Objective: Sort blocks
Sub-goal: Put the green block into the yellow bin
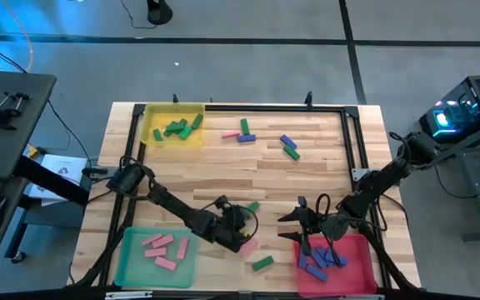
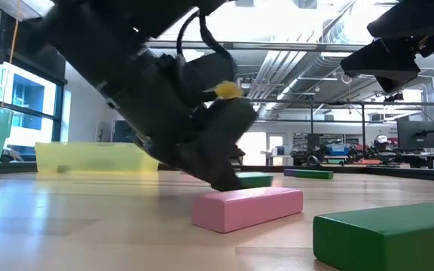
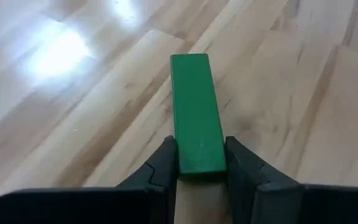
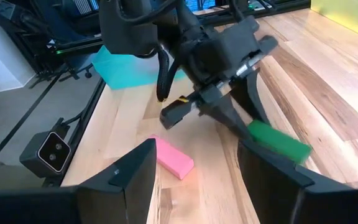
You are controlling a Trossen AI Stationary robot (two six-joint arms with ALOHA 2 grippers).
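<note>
My left hand is clamped on the near end of a green block, low in the centre of the high view, on the desk. A pink block lies just beside it. My right hand hangs with fingers wide above the red tray of blue blocks, lower right.

Left claw astride block on table, another block just beside.

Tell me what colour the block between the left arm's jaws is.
Green. The block shows best in the left wrist view, pinched at one end by the left gripper.
</note>
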